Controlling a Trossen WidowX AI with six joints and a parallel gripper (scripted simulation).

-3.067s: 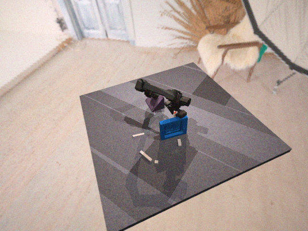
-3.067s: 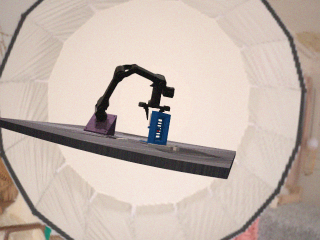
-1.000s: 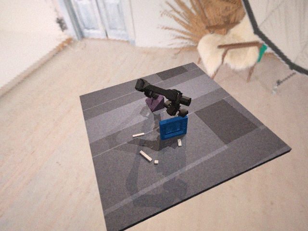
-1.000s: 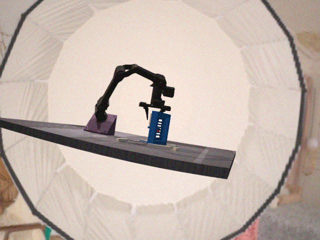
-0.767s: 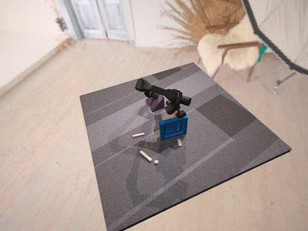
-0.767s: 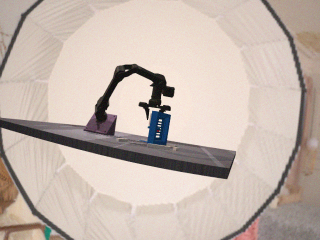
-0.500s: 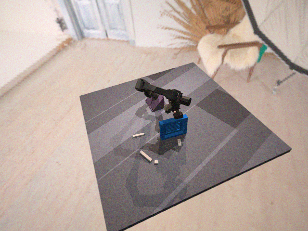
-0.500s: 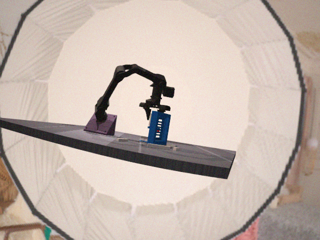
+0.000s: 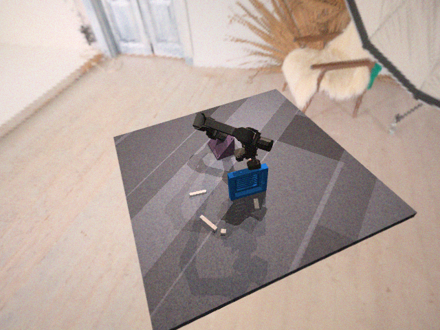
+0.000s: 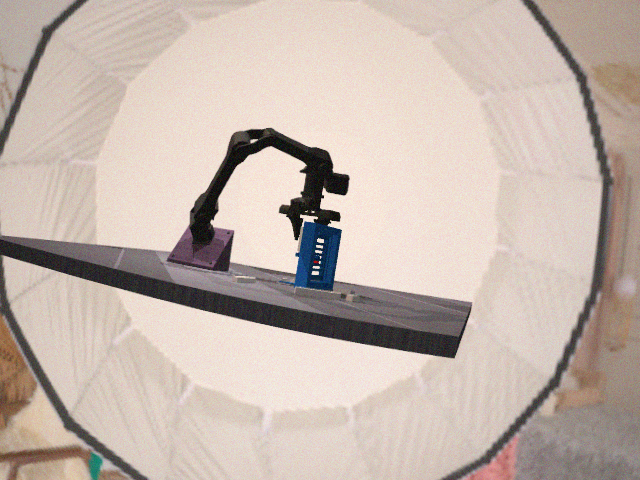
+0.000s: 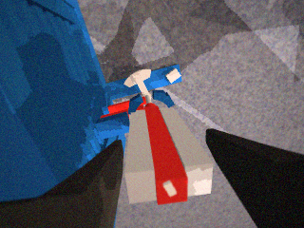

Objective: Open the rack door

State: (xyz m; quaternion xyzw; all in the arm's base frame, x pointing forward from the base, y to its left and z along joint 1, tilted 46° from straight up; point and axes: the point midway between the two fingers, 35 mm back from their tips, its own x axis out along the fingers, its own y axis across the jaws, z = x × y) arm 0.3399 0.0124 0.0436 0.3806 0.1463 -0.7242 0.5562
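Observation:
The blue rack (image 9: pixel 230 188) (image 10: pixel 305 260) stands upright, and its blue face (image 11: pixel 43 104) fills the left of the wrist view. The door appears to lie close against the frame; its exact angle cannot be told. The upright handle (image 11: pixel 166 157), grey-white with a red stripe, stands end-on towards the wrist camera. In the exterior view it is a thin pale strip on the rack's arm side. My gripper (image 9: pixel 247 159) (image 10: pixel 311 223) (image 11: pixel 164 140) is open, pointing down around the handle's upper end. One finger is on each side, with gaps visible; the left finger is nearer the handle and the blue face.
Pale blocks (image 9: pixel 197 193) (image 9: pixel 207 223) (image 9: pixel 223 232) (image 9: pixel 256 203) lie on the dark table (image 9: pixel 320 199) (image 10: pixel 403 320), on the side and front of the rack. The purple arm base (image 9: pixel 223 147) (image 10: pixel 206 254) stands behind the rack. The wrist hangs just above the rack's top edge.

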